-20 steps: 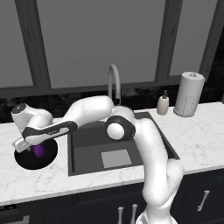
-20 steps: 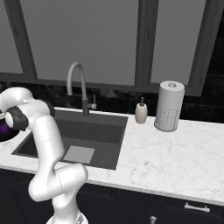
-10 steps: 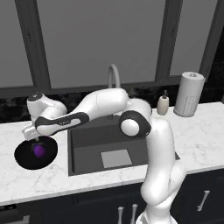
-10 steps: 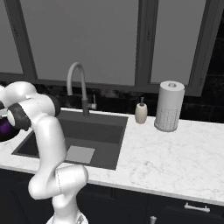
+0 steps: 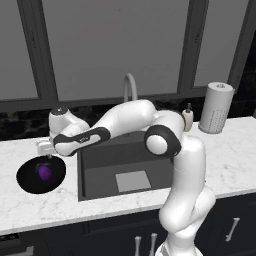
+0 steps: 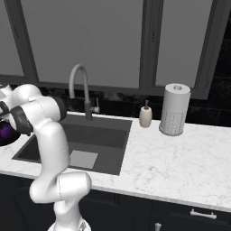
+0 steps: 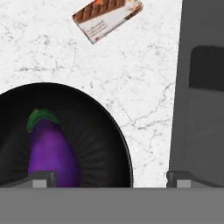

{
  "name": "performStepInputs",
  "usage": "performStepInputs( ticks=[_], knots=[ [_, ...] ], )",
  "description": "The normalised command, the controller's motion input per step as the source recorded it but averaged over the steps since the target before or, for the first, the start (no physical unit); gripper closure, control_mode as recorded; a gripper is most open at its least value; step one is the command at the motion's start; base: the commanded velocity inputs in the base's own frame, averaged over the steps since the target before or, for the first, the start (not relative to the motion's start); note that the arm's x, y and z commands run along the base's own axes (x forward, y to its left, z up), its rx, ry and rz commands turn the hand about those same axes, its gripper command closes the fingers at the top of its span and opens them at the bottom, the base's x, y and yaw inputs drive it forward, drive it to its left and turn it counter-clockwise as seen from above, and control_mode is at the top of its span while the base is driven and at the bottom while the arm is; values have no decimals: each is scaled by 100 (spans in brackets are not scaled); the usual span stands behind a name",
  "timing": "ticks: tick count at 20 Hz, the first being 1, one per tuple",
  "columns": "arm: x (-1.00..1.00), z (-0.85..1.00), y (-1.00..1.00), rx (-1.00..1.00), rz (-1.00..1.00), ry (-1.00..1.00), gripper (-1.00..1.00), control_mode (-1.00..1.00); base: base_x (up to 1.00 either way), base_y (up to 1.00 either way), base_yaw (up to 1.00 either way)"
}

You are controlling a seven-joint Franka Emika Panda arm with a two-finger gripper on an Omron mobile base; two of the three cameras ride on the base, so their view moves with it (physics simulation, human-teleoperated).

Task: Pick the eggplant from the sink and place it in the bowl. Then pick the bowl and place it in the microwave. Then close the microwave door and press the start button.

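Eggplant [image 5: 45, 172] lies inside the bowl [image 5: 27, 182] in the left base view, a small glossy purple oval directly under the pincer [image 5: 48, 151], which hangs just above the bowl's far rim with nothing between its tips; the sink [image 5: 100, 167] sits to the pincer's other side, toward the arm's elbow. From the right base view, the eggplant [image 6: 6, 131] shows as a purple patch at the left edge, tucked behind the forearm, and the sink [image 6: 97, 135] lies well off beside it on the counter [image 6: 180, 158]. Looking along the hand, the two fingertips [image 7: 41, 179] stand spread wide, the eggplant [image 7: 52, 155] just ahead of one tip and the bowl's rim [image 7: 124, 153] curving between the tips, with the sink wall ahead of the other tip and a flat tan-and-red packet [image 7: 107, 19] farther out on the marble. Judged from this, the bowl is the next thing to lift: it looks rigid, light and smooth, so a pinch across its thin rim seems the sensible hold, kept level because the rounded, slick eggplant could roll inside.
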Motion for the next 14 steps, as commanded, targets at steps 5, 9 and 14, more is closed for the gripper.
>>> performStepInputs(
  ticks=[5, 9, 14],
  knots=[
    [25, -21, 5, 3, -9, 17, -100, -100, 0, 0, 0],
    [39, -25, 3, 2, 0, 16, -100, -100, 0, 0, 0],
    [25, -6, 35, -2, -5, 11, -100, -100, 0, 0, 0]
  ],
)
